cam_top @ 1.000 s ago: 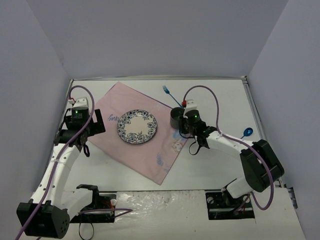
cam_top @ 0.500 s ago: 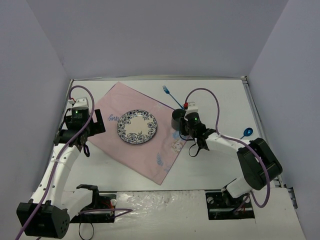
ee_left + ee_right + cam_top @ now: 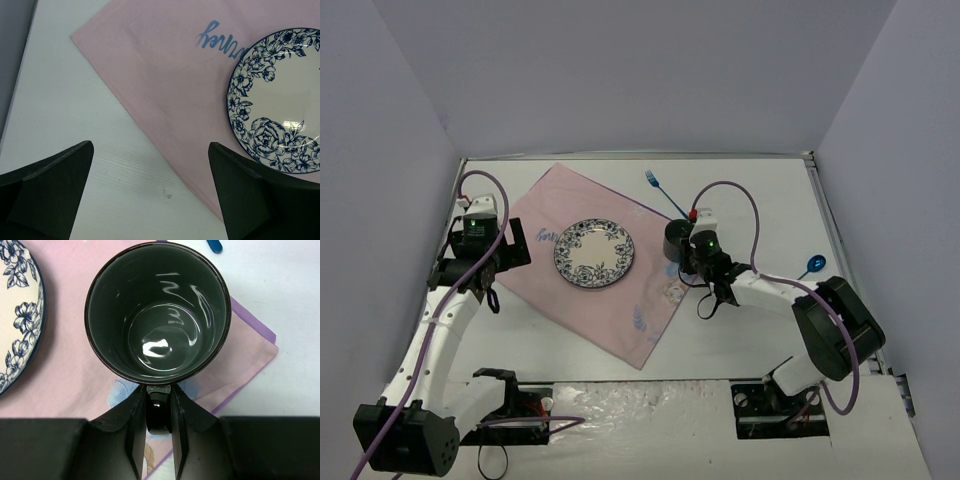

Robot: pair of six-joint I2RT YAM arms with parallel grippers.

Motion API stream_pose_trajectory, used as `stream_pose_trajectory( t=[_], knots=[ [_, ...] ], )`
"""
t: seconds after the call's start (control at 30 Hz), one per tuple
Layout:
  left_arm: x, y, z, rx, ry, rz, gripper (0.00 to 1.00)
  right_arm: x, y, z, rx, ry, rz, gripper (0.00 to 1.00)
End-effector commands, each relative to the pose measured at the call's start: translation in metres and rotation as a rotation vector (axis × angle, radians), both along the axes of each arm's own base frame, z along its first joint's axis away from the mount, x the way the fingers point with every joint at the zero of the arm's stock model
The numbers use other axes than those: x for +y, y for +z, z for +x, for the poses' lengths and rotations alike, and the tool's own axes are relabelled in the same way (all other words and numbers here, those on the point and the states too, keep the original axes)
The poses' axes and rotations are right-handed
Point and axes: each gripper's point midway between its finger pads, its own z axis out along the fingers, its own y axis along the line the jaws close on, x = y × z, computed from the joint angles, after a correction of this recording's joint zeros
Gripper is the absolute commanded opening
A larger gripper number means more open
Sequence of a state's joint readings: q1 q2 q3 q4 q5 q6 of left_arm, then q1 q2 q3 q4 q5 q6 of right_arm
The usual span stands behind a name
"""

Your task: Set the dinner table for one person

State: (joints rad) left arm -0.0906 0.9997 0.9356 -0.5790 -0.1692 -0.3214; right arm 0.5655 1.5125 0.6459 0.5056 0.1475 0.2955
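White worktop (image 3: pixel 750 200) carrying a pink cloth (image 3: pixel 610 305) laid at an angle, a floral plate (image 3: pixel 594 252) at its middle.
The right gripper (image 3: pixel 159 392) has its jaws pinched narrow on the handle of an upright black mug (image 3: pixel 157 310) at the cloth's right corner; the left gripper (image 3: pixel 150 150) hangs with jaws wide, empty, over the cloth's left edge.

One dinner table (image 3: pixel 770 200), one pink cloth (image 3: pixel 620 310), one plate (image 3: pixel 594 252), one black mug (image 3: pixel 676 238), one fork (image 3: pixel 655 183), one spoon (image 3: pixel 814 264).
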Motion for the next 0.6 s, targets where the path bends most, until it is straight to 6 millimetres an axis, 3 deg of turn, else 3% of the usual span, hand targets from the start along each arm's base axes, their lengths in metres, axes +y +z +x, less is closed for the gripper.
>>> stream_pose_trajectory(
  t=[0.0, 0.1, 0.2, 0.23, 0.27, 0.3, 0.33, 0.57],
  knots=[
    [0.000, 0.016, 0.009, -0.056, 0.003, -0.004, 0.97, -0.007, 0.041, 0.002, -0.094, -0.065, 0.052, 0.20],
    [-0.001, 0.017, 0.009, -0.057, 0.001, -0.004, 0.97, -0.010, 0.046, 0.001, -0.100, -0.072, 0.046, 0.20],
    [-0.001, 0.016, 0.009, -0.054, 0.001, -0.004, 0.97, -0.011, 0.042, 0.000, -0.090, -0.068, 0.029, 0.33],
    [-0.001, 0.016, 0.008, -0.055, 0.001, -0.005, 0.97, -0.010, 0.039, 0.000, -0.080, -0.062, 0.026, 0.33],
    [-0.001, 0.016, 0.008, -0.055, 0.001, -0.004, 0.97, -0.009, 0.037, 0.000, -0.075, -0.054, 0.024, 0.30],
    [0.000, 0.017, 0.008, -0.056, 0.003, -0.003, 0.97, -0.006, 0.036, 0.000, -0.076, -0.049, 0.033, 0.11],
    [0.000, 0.017, 0.008, -0.056, 0.003, -0.002, 0.97, -0.005, 0.039, 0.000, -0.085, -0.047, 0.047, 0.03],
    [0.000, 0.018, 0.008, -0.061, 0.003, -0.002, 0.97, -0.003, 0.070, 0.008, -0.166, -0.033, 0.051, 0.00]
  ],
)
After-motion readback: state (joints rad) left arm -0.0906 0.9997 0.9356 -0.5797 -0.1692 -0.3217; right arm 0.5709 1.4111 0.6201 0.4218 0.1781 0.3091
